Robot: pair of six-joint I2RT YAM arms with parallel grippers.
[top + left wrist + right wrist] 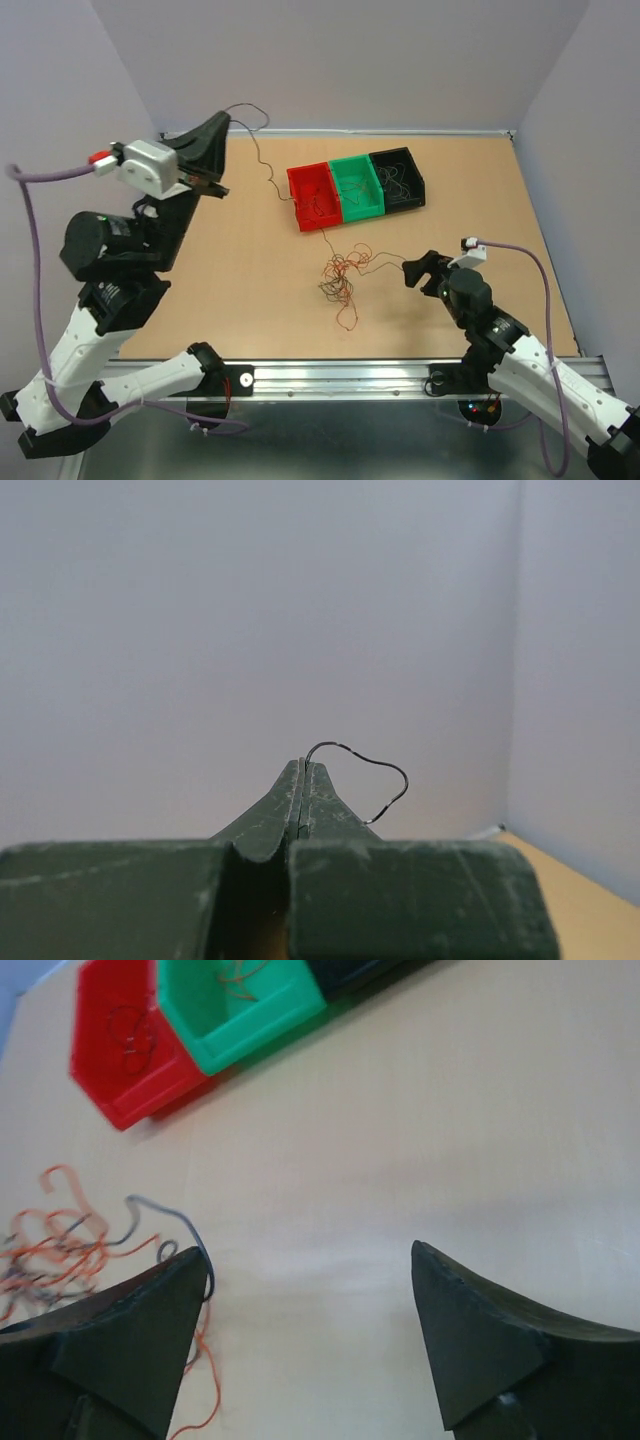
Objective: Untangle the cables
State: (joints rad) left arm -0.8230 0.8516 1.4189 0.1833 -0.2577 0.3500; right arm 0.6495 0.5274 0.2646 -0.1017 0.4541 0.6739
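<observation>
The cables (pixel 340 277) lie as a small tangle of red-orange and dark curly wires on the table, in front of the bins. My left gripper (pixel 222 120) is raised high at the back left, shut on one thin black wire (pixel 268 170) that trails down toward the red bin. In the left wrist view its jaws (pixel 303 768) are pressed together, and the black wire (pixel 385 770) loops out of their tip. My right gripper (pixel 416 268) stands open just right of the tangle, low over the table. In the right wrist view the gripper (pixel 310 1257) holds nothing. A dark wire (pixel 170 1215) touches its left fingertip (pixel 185 1280), with the tangle (pixel 60 1245) further left.
Three small bins stand in a row behind the tangle: red (pixel 296 200), green (pixel 352 163) and black (pixel 416 186), each with thin wires inside. The red bin (pixel 120 1100) and the green bin (pixel 250 1045) also show in the right wrist view. Grey walls enclose the table.
</observation>
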